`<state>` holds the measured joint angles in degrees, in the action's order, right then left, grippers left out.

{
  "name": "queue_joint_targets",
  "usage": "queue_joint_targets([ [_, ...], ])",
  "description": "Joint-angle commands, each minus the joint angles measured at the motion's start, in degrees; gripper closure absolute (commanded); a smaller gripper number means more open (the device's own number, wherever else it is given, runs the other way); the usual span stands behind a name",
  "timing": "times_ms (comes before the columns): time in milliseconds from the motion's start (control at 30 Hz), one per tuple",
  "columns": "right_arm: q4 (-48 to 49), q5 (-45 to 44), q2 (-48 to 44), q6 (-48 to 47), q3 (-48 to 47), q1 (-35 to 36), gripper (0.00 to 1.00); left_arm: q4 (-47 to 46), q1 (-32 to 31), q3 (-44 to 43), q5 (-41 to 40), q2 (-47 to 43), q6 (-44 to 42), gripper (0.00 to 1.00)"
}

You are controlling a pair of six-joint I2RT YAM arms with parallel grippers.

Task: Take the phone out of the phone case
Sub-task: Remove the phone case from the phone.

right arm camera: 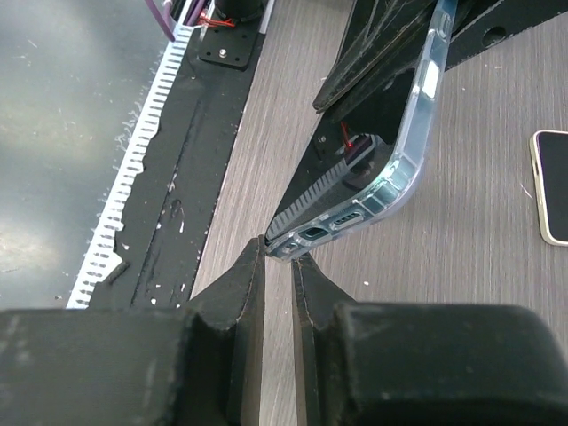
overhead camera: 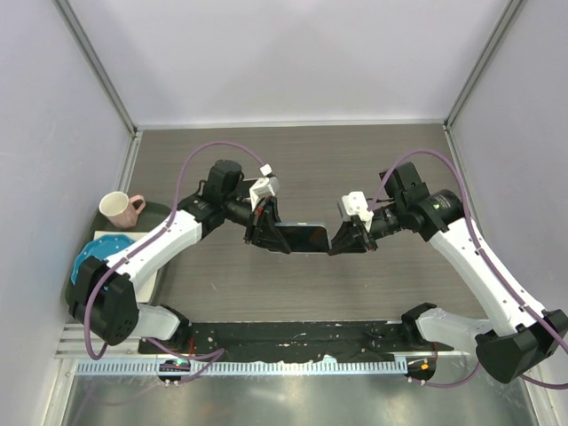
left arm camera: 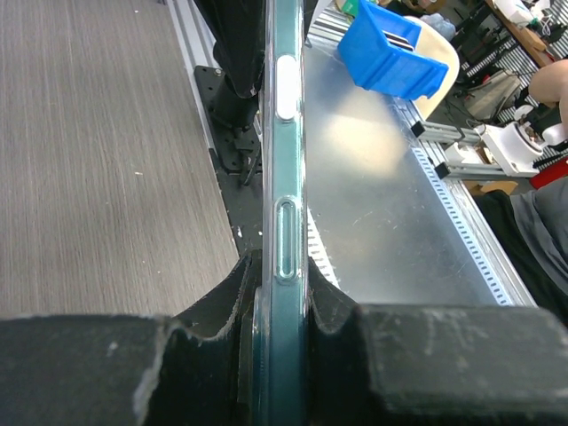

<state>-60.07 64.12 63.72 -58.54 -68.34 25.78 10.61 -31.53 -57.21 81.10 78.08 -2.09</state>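
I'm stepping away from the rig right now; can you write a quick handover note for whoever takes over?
Left gripper: shut on the phone in its case, held over the table.
Right gripper: shut on the case, tips pinching its bottom corner.
Another phone-like slab lies on the table.
Done: phone picked up, both grippers on it.
Left to do: peel the case off; phone not yet out.

Left claw (overhead camera: 263, 232), right claw (overhead camera: 343, 241) grip phone (overhead camera: 302, 237) (mug (overhead camera: 116, 209) far left).

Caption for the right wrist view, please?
Right gripper pinching a corner of the clear phone case, held above the table.
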Motion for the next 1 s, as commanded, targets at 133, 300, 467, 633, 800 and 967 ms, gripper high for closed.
queue_joint_targets([
  [133,10.8,-8.1,0.3,-4.2,0.8,0.9,0.99,-2.4,-2.0,-3.9,13.6,0.3,3.8,1.0],
  [300,11.4,-6.9,0.0,-3.2,0.4,0.8,0.99,-1.2,-2.4,-4.2,14.3,0.0,2.7,1.0],
  [467,15.1,-4.8,0.0,0.7,1.4,-4.0,0.99,3.5,-2.4,-6.1,12.7,-0.4,-1.8,1.0],
  [633,16.4,1.5,1.1,0.4,2.2,-9.1,0.99,7.0,-2.7,-7.5,14.3,-2.0,-2.6,1.0],
  [800,17.5,-1.3,1.8,-1.0,2.8,-8.9,0.99,9.6,-3.4,-9.6,14.4,-2.6,-2.6,1.0],
  [967,12.5,2.2,1.3,-12.9,2.6,-8.6,0.99,11.3,-6.2,-10.3,14.4,-0.9,-1.0,1.0],
])
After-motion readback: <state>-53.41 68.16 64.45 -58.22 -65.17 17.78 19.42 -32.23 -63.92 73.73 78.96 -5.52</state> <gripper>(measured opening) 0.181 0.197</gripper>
